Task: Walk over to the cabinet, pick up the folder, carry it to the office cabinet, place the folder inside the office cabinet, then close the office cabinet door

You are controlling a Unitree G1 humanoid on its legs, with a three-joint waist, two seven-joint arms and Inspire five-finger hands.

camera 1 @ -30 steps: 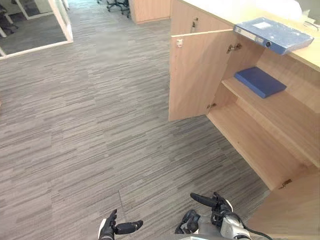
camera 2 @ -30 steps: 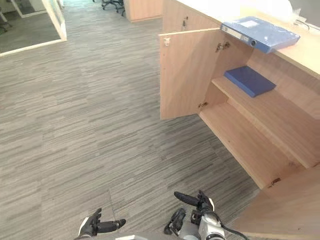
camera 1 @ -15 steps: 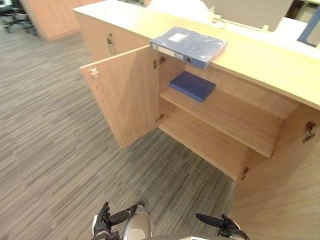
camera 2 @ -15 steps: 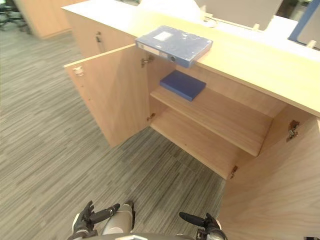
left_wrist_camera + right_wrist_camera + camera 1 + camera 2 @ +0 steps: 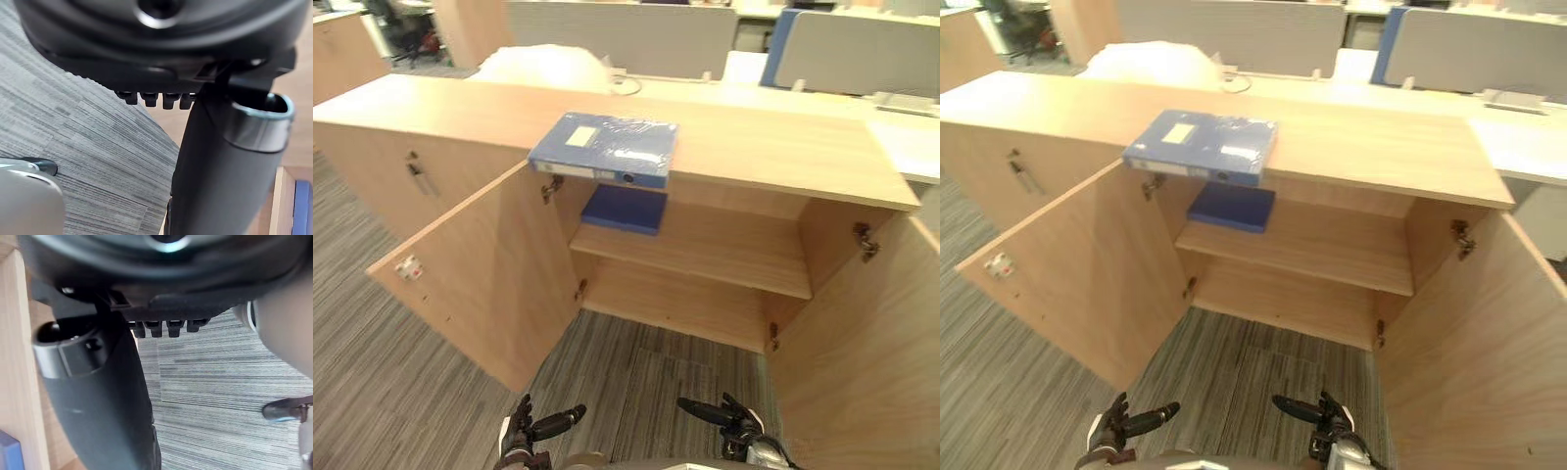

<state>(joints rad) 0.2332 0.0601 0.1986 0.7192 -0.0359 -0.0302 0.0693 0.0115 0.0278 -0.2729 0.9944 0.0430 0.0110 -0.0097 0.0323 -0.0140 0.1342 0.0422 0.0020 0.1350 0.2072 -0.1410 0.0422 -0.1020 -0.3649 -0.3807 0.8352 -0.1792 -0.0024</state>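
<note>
Open cabinet [image 5: 773,147] ahead, box folder [image 5: 603,149] untouched
It overhangs the cabinet top's front edge; left hand [image 5: 521,436] and right hand [image 5: 736,427] hang low, fingers loosely apart. A clumsy reach could tip it off.

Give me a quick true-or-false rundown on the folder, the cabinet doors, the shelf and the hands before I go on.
1. The light blue folder lies on the cabinet top, at its front edge. True.
2. The left door and the right door both stand open. True.
3. The left hand grips the folder. False: it and the right hand are open and hold nothing, low over the carpet.
4. The shelf inside is bare. False: a dark blue flat item lies at its left end.
</note>
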